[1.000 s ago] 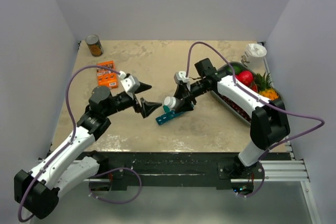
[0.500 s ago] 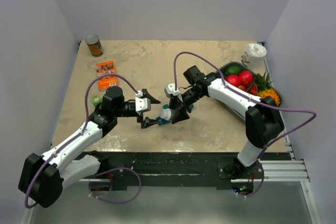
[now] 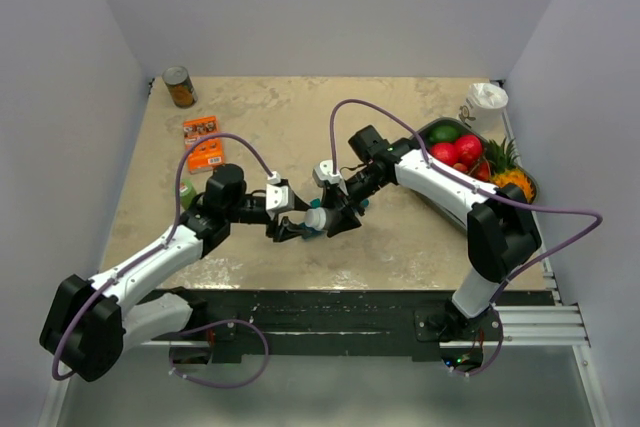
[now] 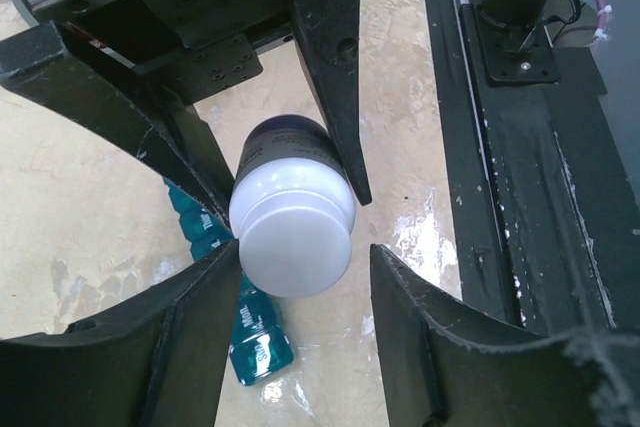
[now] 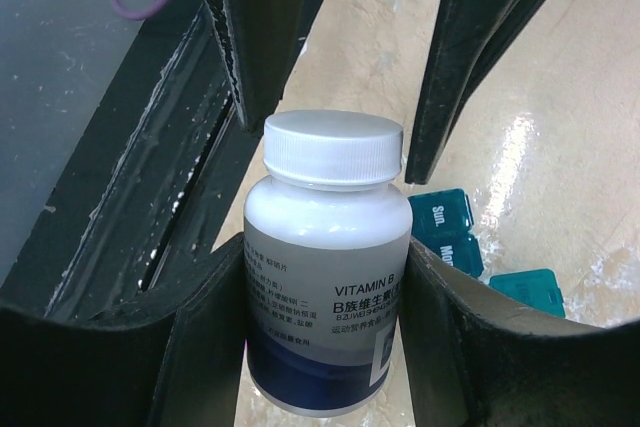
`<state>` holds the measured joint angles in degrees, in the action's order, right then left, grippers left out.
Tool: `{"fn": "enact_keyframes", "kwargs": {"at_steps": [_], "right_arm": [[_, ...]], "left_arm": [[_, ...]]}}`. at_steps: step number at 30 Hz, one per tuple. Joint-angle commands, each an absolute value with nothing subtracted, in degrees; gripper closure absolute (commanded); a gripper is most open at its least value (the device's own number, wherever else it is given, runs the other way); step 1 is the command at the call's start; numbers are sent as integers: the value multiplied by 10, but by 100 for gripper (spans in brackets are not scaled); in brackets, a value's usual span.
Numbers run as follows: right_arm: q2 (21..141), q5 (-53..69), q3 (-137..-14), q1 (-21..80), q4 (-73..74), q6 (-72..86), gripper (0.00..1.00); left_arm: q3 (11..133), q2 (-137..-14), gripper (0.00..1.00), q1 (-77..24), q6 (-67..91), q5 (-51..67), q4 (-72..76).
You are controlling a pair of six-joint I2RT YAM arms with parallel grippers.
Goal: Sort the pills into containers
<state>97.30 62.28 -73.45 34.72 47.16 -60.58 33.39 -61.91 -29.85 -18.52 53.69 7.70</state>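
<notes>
The containers (image 4: pixel 258 347) are seen at the table's (image 3: pixel 300 117) centre, under the bottle (image 5: pixel 325 287) clamped in the right gripper (image 3: pixel 338 215), its cap (image 4: pixel 293 237) straddled by the left gripper's (image 3: pixel 288 229) parted jaws, so pills could be spilled by an uneven pinch.

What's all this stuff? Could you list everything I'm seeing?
Vitamin B bottle: one, white and dark blue, white cap, held mid-table.
Pill organisers: two, teal, on the table under the bottle.
Tin can: one, brownish, far-left corner.
Box: one, orange, left side.
Green object: one, partly behind the left arm.
Cup: one, white, far-right corner.
Fruit tray: one, grey, right edge.
Table: one, beige.
Right pincer: black, shut on the bottle's body.
Left pincer: black, open around the cap.
</notes>
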Motion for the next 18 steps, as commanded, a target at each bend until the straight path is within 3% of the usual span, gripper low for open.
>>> {"fn": "enact_keyframes", "kwargs": {"at_steps": [1, 4, 9, 11, 12, 15, 18], "right_arm": [[973, 630, -760, 352, 476, -618, 100], [973, 625, -760, 352, 470, -611, 100], [974, 618, -758, 354, 457, -594, 100], [974, 614, -758, 354, 454, -588, 100], [975, 613, -758, 354, 450, -586, 100], [975, 611, -757, 354, 446, -582, 100], [975, 607, -756, 354, 441, -577, 100]], "left_arm": [[359, -621, 45, -308, -171, 540, 111], [356, -620, 50, -310, -142, 535, 127], [353, -616, 51, -312, -90, 500, 142], [352, -615, 64, -312, -70, 497, 143], [350, -617, 64, -312, -62, 493, 144], [346, -621, 64, -316, -29, 478, 146], [338, -609, 53, -316, -7, 461, 149]]}}
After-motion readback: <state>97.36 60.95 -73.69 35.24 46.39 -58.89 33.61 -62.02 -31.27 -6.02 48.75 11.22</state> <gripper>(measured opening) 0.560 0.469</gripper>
